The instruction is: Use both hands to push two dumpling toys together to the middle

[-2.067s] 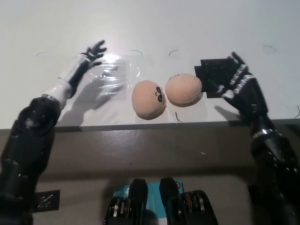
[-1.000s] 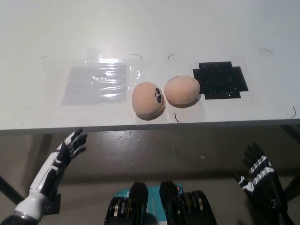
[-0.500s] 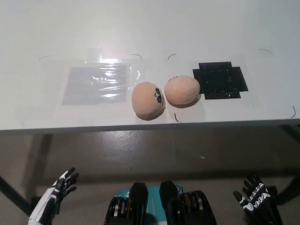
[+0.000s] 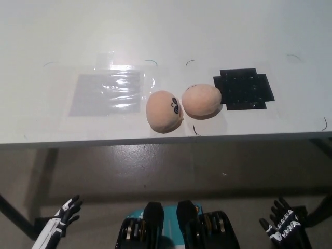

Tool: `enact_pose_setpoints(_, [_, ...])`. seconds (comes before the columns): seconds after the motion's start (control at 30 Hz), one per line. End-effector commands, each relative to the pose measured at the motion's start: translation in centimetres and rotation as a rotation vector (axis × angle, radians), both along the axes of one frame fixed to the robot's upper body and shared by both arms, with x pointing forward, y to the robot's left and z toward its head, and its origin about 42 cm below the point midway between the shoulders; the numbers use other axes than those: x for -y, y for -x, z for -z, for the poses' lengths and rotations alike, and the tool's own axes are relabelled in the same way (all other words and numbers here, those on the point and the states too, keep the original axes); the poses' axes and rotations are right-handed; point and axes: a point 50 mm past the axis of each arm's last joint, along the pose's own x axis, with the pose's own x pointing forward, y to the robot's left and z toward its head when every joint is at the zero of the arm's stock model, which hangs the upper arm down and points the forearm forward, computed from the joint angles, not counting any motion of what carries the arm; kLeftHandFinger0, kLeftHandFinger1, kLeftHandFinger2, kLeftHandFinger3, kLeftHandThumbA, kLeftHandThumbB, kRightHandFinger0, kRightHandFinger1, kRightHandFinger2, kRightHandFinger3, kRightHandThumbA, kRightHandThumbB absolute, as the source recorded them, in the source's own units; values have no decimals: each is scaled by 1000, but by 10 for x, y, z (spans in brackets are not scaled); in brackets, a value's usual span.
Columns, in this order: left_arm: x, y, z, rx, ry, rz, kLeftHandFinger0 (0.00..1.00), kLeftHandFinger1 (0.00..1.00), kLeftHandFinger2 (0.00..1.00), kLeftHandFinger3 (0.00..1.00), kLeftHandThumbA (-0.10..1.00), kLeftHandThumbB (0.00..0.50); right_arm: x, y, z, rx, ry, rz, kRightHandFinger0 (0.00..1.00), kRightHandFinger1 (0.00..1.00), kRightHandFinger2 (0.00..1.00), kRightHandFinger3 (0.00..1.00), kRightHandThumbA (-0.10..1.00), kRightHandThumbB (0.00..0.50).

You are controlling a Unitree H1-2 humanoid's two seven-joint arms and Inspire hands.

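Two round, soft peach dumpling toys (image 4: 182,106) touching — smooth white table (image 4: 207,31)

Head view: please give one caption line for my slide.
Two dumpling toys touch mid-table; left hand and right hand hang open below.

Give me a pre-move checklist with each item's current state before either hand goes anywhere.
1. Left dumpling toy and right dumpling toy touching: ok.
2. Pair sits between the clear patch and the black mat: ok.
3. Both toys fully on the table, near its front edge: ok.
4. Left hand off the table, low, open: ok.
5. Right hand off the table, low, open: ok.
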Motion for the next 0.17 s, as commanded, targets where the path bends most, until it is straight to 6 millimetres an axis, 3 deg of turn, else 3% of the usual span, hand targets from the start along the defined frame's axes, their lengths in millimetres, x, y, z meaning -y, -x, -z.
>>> enact_pose_setpoints(0.0, [-10,-2,-11,72,-55,-9,1000,1000,1000,1000,1000,115,-5,-7,-9,85,-3,-25,1000,1000,1000,1000,1000,350])
enact_pose_setpoints(0.13, [-10,-6,-12,86,-48,-11,1000,1000,1000,1000,1000,119,-6,-11,-11,90,-8,-13,1000,1000,1000,1000,1000,366])
